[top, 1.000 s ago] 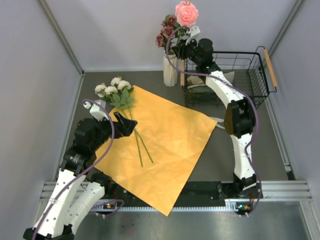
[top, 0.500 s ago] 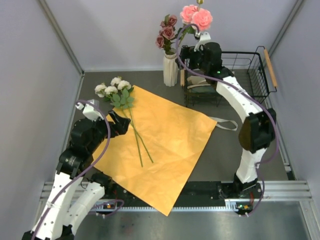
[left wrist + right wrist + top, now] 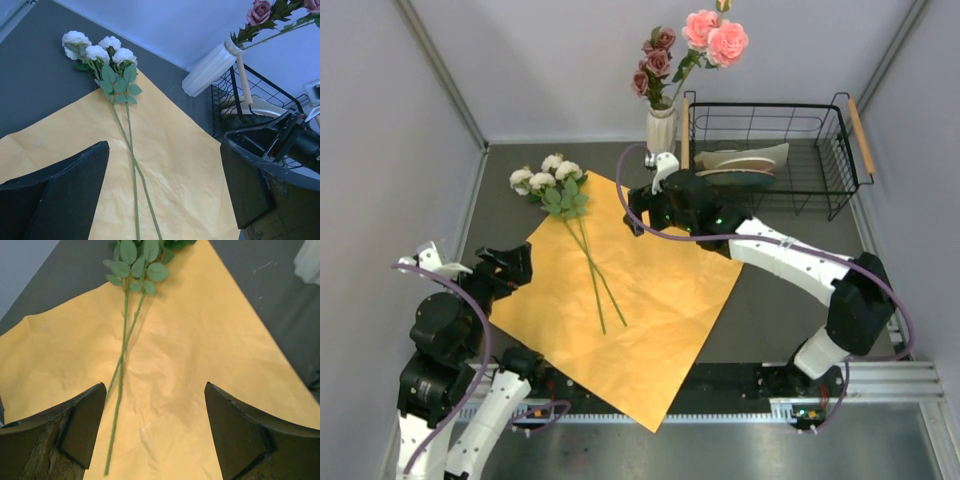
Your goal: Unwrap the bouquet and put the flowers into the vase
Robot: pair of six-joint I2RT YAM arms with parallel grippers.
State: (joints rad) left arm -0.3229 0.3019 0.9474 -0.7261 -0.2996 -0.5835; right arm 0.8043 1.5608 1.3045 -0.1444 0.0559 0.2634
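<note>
The bouquet is undone: its orange paper [image 3: 650,290] lies flat on the table. On the paper rest white flowers [image 3: 545,178] with two crossed green stems [image 3: 592,280]. At the back stands the white ribbed vase [image 3: 661,128], holding mauve roses [image 3: 655,60] and pink roses [image 3: 715,38]. My right gripper [image 3: 636,207] hovers open over the paper's far part, the stems [image 3: 120,375] just left of its fingers. My left gripper [image 3: 510,265] is open and empty at the paper's left edge. Its view shows the white flowers [image 3: 95,50], the paper [image 3: 175,165] and the vase [image 3: 207,75].
A black wire basket [image 3: 840,150] with a wooden handle stands right of the vase, with flat cream and dark things [image 3: 745,165] in it. Grey walls close in the table on the left, back and right.
The right arm swung down from the vase to above the paper, leaving the pink roses in the vase, and its jaws now stand open. The left arm drew back toward the near left.
</note>
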